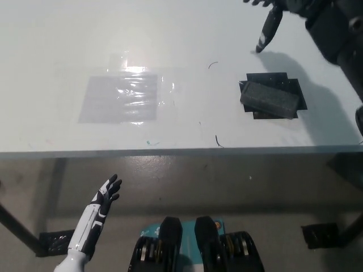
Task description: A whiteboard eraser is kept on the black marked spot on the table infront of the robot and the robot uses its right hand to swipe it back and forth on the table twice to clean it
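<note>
I have the right hand (283,11) up at the far right of the table (181,34), mostly cut off by the top edge of the frame. One dark finger (268,29) points down toward the surface; how the others are set I cannot tell. It holds nothing that I can see.

The whiteboard eraser (269,98) lies below that fingertip and slightly to its right, sitting skewed on the black marked spot (290,86), apart from the hand. A clear taped sheet (119,97) lies well off to the fingertip's left.

My left hand (105,194) hangs idle below the table edge, fingers spread, holding nothing.

Judging the risk: the eraser is rotated against its mark, so a descent from here could land on 1 corner and spin it rather than seat it. A poor hold would let it slip during the 2 swipes.
</note>
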`<state>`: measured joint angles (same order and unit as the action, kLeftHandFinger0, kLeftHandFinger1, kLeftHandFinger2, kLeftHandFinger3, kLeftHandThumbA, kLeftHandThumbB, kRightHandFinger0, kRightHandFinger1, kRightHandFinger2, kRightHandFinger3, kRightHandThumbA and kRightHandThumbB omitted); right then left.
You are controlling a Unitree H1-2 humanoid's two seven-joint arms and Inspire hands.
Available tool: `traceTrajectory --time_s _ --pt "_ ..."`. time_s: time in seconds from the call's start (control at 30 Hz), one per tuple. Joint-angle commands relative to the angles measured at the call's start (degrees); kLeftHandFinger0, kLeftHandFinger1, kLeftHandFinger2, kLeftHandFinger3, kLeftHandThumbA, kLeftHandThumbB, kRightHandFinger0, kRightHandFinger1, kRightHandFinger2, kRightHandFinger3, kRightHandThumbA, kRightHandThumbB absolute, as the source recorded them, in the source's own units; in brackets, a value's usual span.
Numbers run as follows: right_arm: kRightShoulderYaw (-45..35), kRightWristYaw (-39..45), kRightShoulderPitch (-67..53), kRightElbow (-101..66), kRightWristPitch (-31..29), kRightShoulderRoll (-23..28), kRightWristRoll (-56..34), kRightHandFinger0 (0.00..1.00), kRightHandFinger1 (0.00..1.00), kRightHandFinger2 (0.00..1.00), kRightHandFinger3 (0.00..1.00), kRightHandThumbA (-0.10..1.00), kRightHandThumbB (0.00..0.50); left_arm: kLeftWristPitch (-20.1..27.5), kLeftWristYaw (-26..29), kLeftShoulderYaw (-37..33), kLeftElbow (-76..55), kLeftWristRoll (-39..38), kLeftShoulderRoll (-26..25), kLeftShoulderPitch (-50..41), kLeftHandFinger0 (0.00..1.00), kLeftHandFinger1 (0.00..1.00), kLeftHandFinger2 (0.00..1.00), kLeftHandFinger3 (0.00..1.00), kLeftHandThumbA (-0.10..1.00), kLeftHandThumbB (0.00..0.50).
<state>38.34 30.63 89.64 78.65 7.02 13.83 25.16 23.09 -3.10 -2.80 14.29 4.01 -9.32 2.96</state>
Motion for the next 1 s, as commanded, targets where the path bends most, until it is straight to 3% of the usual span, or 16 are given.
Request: traceTrajectory --time_s 0.0,0.13,0.23,0.33,0.47,0.57,0.67,0.77,0.8,0.87,0.93,0.97 --pt "0.9 7.1 14.2 3.0 2.3 0.7 3.0 1.0 1.0 1.0 1.0 1.0 0.223 3.2 -1.9 -0.1 -3.8 -0.7 -2.1 0.1 1.0 1.0 1.0 1.0 1.0 0.498" --pt "-0.4 7.8 13.8 3.6 4.0 0.2 2.0 1.0 1.0 1.0 1.0 1.0 0.233 3.3 -1.7 -0.1 -3.8 0.1 -2.1 0.0 1.0 1.0 1.0 1.0 1.0 0.495" --pt "0.0 7.9 13.0 3.9 5.5 -0.7 2.7 1.0 1.0 1.0 1.0 1.0 0.316 3.8 -1.7 -0.2 -3.9 0.4 -2.0 -0.4 1.0 1.0 1.0 1.0 1.0 0.479" --pt "-0.8 7.6 12.2 3.9 6.5 -1.1 2.1 1.0 1.0 1.0 1.0 1.0 0.331 3.8 -1.7 -0.3 -4.3 0.4 -2.1 -0.5 1.0 1.0 1.0 1.0 1.0 0.468" --pt "-1.3 5.0 9.8 3.9 7.7 -2.3 2.4 1.0 1.0 1.0 1.0 1.0 0.311 3.6 -2.0 -0.2 -4.4 0.2 -2.2 -0.4 1.0 1.0 1.0 1.0 1.0 0.476" --pt "0.8 4.5 8.3 3.9 7.0 -2.7 4.7 1.0 1.0 1.0 1.0 1.0 0.347 2.9 -2.1 -0.2 -5.0 0.1 -2.2 -0.4 1.0 1.0 1.0 1.0 1.0 0.483" --pt "1.4 3.6 7.0 3.9 6.6 -2.8 5.4 1.0 1.0 1.0 1.0 1.0 0.343 3.2 -2.2 -0.2 -5.0 -0.1 -2.3 -0.2 1.0 1.0 1.0 1.0 1.0 0.471" --pt "0.3 0.7 5.2 4.2 9.1 -2.7 4.8 1.0 1.0 1.0 1.0 1.0 0.37 3.5 -2.3 -0.1 -4.8 0.1 -2.4 0.0 1.0 1.0 1.0 1.0 1.0 0.467" --pt "-0.3 0.7 4.6 4.2 9.7 -2.6 4.4 1.0 1.0 1.0 1.0 1.0 0.318 3.3 -2.6 0.0 -4.9 -0.4 -2.5 0.0 1.0 1.0 1.0 1.0 1.0 0.464" --pt "0.5 0.7 3.8 4.3 10.4 -2.5 5.3 1.0 1.0 1.0 1.0 1.0 0.341 3.1 -2.6 0.1 -5.1 -0.4 -2.6 0.0 1.0 1.0 1.0 1.0 1.0 0.465" --pt "-0.4 0.1 2.7 4.3 10.3 -2.1 4.6 1.0 1.0 1.0 1.0 1.0 0.319 3.1 -2.6 0.1 -5.2 -0.3 -2.6 -0.1 1.0 1.0 1.0 1.0 1.0 0.461" --pt "-0.5 0.2 2.2 4.3 10.0 -1.9 4.5 1.0 1.0 1.0 1.0 1.0 0.331 3.5 -2.4 0.1 -5.0 -0.1 -2.6 0.0 1.0 1.0 1.0 1.0 1.0 0.453"
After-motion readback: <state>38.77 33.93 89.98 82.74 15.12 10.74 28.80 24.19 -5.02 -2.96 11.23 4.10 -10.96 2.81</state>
